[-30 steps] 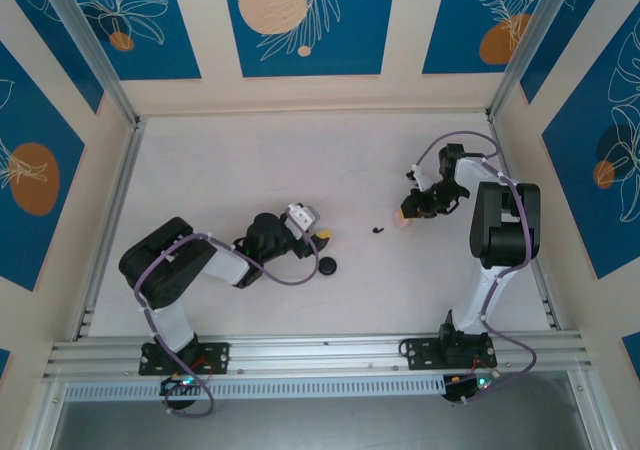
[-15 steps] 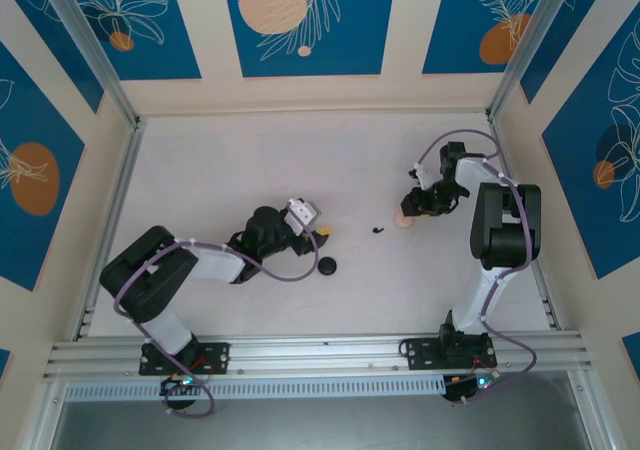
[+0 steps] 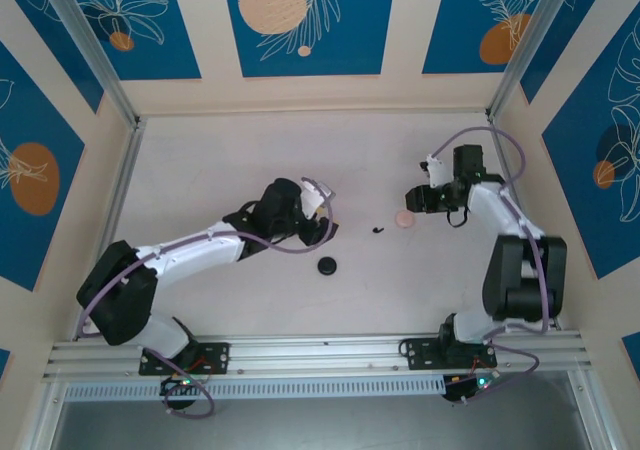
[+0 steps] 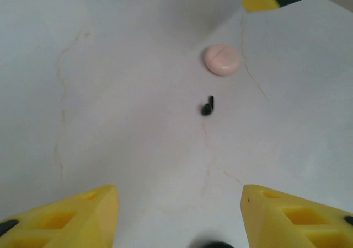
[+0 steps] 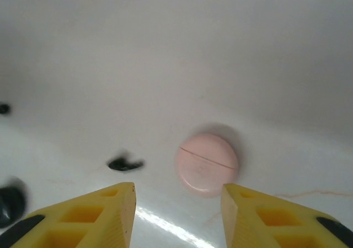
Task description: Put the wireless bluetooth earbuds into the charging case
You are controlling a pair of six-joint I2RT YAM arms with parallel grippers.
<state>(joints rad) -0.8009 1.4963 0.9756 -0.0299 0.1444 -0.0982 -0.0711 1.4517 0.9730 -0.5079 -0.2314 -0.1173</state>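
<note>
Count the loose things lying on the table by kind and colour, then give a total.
Pink disc: 1
Black disc: 1
Earbud clump: 1, dark and too small to tell whether it is one piece or two
Total: 3

The earbuds [image 3: 377, 229] lie on the table [image 3: 220, 170], just left of the charging case [image 3: 403, 219]. A round disc [image 3: 327, 266] sits nearer, further left.
</note>
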